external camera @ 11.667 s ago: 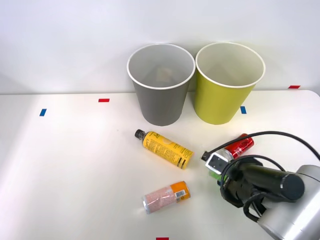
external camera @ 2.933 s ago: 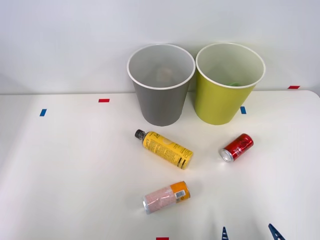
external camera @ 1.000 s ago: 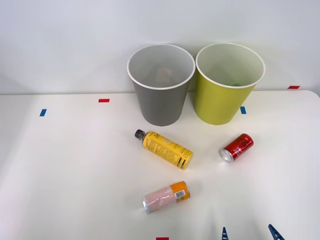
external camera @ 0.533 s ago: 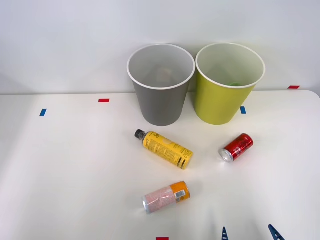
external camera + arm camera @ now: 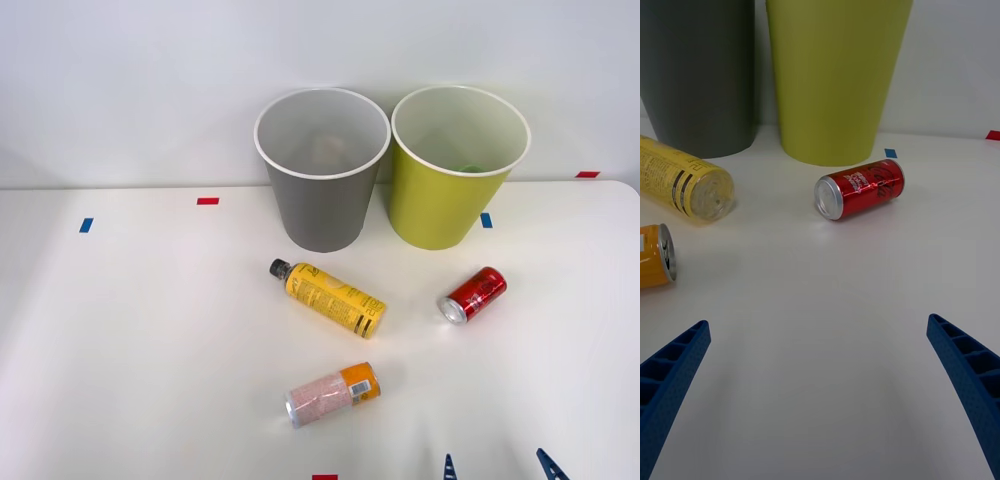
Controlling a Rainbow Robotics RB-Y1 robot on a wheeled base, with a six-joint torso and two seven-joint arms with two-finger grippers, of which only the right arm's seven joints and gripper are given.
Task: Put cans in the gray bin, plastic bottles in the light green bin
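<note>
A shiny red can (image 5: 473, 295) (image 5: 859, 187) lies on its side on the white table, in front of the light green bin (image 5: 458, 166) (image 5: 836, 75). The pale pink can with an orange band (image 5: 332, 393) (image 5: 655, 256) lies nearer the front. A yellow plastic bottle (image 5: 327, 297) (image 5: 683, 186) with a black cap lies in front of the gray bin (image 5: 322, 168) (image 5: 700, 71). Something green shows inside the light green bin (image 5: 470, 168). My right gripper (image 5: 497, 466) (image 5: 820, 390) is open and holds nothing, low at the front edge, well short of the red can.
Small red (image 5: 207, 201) and blue (image 5: 86, 225) tape marks dot the white table (image 5: 150, 330). A white wall stands right behind the two bins. Open tabletop lies between the gripper and the red can.
Since 11.7 s ago the arm has drawn back from beside the red can, and green now shows inside the light green bin. Nothing has moved in the last second.
</note>
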